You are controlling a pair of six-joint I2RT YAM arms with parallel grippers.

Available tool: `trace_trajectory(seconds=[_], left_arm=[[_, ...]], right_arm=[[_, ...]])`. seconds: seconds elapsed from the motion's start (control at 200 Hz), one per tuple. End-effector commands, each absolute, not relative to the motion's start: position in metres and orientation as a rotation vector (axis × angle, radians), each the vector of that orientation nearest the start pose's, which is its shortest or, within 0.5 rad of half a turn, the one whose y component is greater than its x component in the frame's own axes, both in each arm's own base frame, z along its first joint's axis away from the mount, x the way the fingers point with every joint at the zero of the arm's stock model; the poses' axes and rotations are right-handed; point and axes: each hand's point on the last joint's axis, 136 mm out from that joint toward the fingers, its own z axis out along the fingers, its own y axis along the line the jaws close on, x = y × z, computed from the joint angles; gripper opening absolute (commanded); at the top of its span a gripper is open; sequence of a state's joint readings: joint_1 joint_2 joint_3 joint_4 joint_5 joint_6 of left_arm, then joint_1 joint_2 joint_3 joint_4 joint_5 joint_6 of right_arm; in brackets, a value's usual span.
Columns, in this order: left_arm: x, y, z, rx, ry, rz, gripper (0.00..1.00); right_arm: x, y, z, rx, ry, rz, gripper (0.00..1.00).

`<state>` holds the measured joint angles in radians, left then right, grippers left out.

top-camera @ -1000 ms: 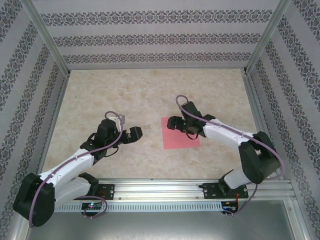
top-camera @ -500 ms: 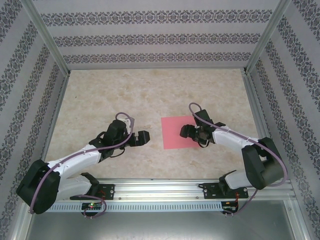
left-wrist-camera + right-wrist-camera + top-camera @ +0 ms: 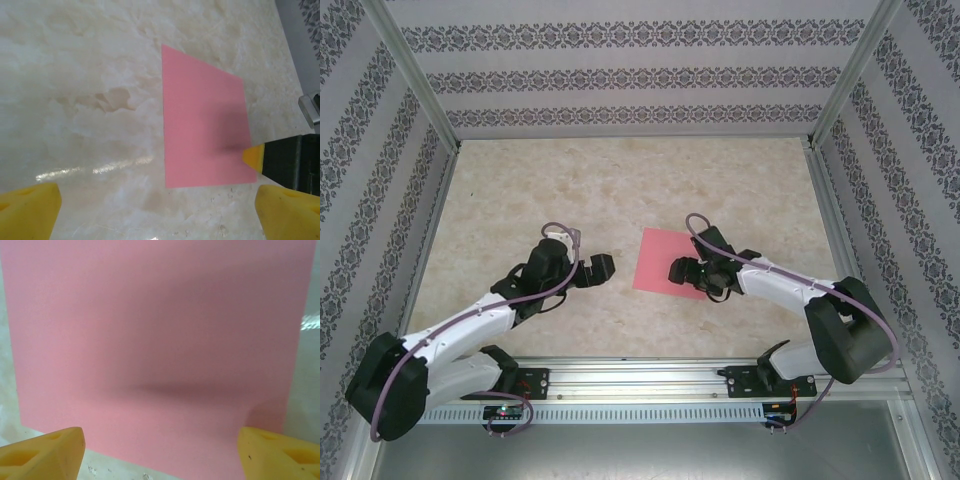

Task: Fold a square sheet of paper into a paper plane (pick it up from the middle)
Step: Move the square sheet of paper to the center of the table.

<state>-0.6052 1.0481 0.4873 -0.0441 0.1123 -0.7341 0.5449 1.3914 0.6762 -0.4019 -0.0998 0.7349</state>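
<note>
Paper [image 3: 155,340] lies flat between spread fingers of right gripper [image 3: 160,445], apparently for a mid-sheet pick; left gripper [image 3: 157,210] hovers nearby, fingers apart.

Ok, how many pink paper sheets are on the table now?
1. The flat pink square sheet of paper lies on the beige marbled table, right of centre, under the right arm's yellow fingers. Another stacked exactly beneath it would be hidden.
</note>
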Motion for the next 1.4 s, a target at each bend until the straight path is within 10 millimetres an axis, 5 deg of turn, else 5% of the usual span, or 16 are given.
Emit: trace_trajectory(seconds=[0.0,0.225,0.604,0.969,1.394], left_arm=[[0.263,-0.189,0.138,-0.091,2.234,-0.77,1.0],[0.266,-0.166,0.153,-0.16,2.141,-0.693,1.0],[0.274,-0.167,0.142,-0.106,2.209,-0.619,1.0],[0.282,-0.167,0.131,-0.123,2.261,-0.577,1.0],[0.287,-0.17,0.124,-0.128,2.298,-0.568,1.0]], right_arm=[[0.271,0.164,0.075,0.181,2.713,0.359,0.81],[0.293,0.168,0.086,0.122,2.765,0.127,0.86],[0.327,0.22,0.043,0.003,2.871,0.197,0.79],[0.311,0.258,0.012,-0.34,2.966,0.305,0.75],[0.298,0.265,0.027,-0.836,2.864,0.251,0.7]])
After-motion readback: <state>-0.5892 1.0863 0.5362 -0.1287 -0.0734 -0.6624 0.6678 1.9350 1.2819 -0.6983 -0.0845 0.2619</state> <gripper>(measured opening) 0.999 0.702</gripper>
